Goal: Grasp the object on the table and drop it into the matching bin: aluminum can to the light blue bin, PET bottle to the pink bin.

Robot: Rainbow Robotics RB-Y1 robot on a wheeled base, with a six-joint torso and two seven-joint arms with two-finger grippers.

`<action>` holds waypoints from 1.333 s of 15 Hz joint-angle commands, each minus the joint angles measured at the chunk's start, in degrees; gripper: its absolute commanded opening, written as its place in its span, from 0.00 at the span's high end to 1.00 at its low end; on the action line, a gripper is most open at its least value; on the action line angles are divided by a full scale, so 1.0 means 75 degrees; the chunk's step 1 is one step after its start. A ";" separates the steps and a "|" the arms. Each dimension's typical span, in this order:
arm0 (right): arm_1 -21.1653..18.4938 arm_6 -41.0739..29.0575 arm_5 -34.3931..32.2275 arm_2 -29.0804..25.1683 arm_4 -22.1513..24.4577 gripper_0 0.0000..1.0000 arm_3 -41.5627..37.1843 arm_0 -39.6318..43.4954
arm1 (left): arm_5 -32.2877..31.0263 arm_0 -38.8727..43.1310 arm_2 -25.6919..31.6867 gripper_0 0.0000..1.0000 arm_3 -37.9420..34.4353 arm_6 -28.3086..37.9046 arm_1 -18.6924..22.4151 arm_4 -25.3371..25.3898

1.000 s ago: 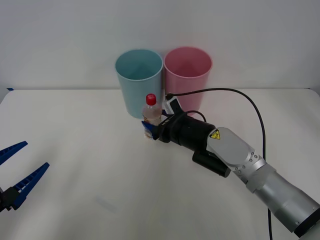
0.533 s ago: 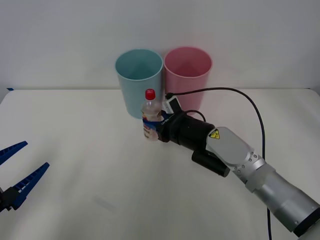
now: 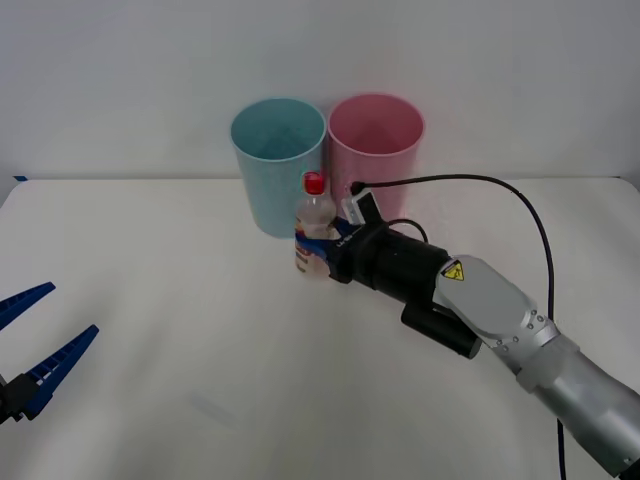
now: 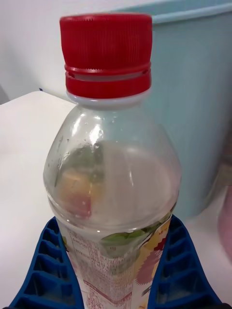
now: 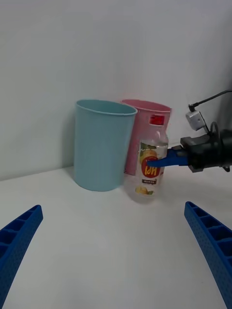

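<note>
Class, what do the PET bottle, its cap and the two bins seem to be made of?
PET bottle: clear glossy plastic; you see through it. Red cap: opaque ribbed plastic. Light blue bin and pink bin: smooth, matte, probably moulded plastic.

Light blue bin (image 3: 277, 163) and pink bin (image 3: 376, 155) close behind held bottle (image 3: 314, 232).

bottle (image 3: 314, 232): clear, red cap, yellow-red label | bins: light blue (image 3: 277, 160), pink (image 3: 377, 150)
</note>
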 commanded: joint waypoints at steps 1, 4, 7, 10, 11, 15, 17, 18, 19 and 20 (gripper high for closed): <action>-0.0553 -0.0082 -0.0030 -0.0002 -0.0347 1.00 -0.0766 0.0434 | 0.0000 0.0000 0.0000 0.00 0.0000 0.0000 0.0000 0.0000; -0.1092 -0.0153 -0.0018 -0.0002 -0.0851 1.00 -0.1469 0.0739 | 0.0000 0.0000 0.0000 0.00 0.0000 0.0000 0.0000 0.0000; -0.1654 -0.0305 -0.0018 -0.0095 -0.1507 1.00 -0.2336 0.1091 | 0.0000 0.0000 0.0000 0.00 0.0000 0.0000 0.0000 0.0000; -0.1971 -0.0446 -0.0147 -0.0470 -0.2058 1.00 -0.2934 0.1430 | 0.0000 0.0000 0.0000 0.00 0.0000 0.0000 0.0000 0.0000; -0.2018 -0.0481 -0.0241 -0.0611 -0.2210 1.00 -0.3028 0.1489 | 0.0000 0.0000 0.0000 0.00 0.0000 0.0000 0.0000 0.0000; -0.2018 -0.0645 -0.0592 -0.1349 -0.2609 1.00 -0.3473 0.1829 | 0.0000 0.0000 0.0000 0.00 0.0000 0.0000 0.0000 0.0000; -0.1994 -0.0715 -0.0850 -0.1771 -0.2820 1.00 -0.3731 0.2028 | 0.0000 0.0000 0.0000 0.00 0.0000 0.0000 0.0000 0.0000; -0.1959 -0.0739 -0.0991 -0.2017 -0.2855 1.00 -0.3907 0.2180 | 0.0000 0.0000 0.0000 0.00 0.0000 0.0000 0.0000 0.0000; -0.1947 -0.0762 -0.1049 -0.2252 -0.2878 1.00 -0.4118 0.2345 | 0.0000 0.0000 0.0000 0.00 0.0000 0.0000 0.0000 0.0000; -0.1947 -0.0786 -0.1096 -0.2427 -0.2902 1.00 -0.4317 0.2485 | 0.0000 0.0000 0.0000 0.00 0.0000 0.0000 0.0000 0.0000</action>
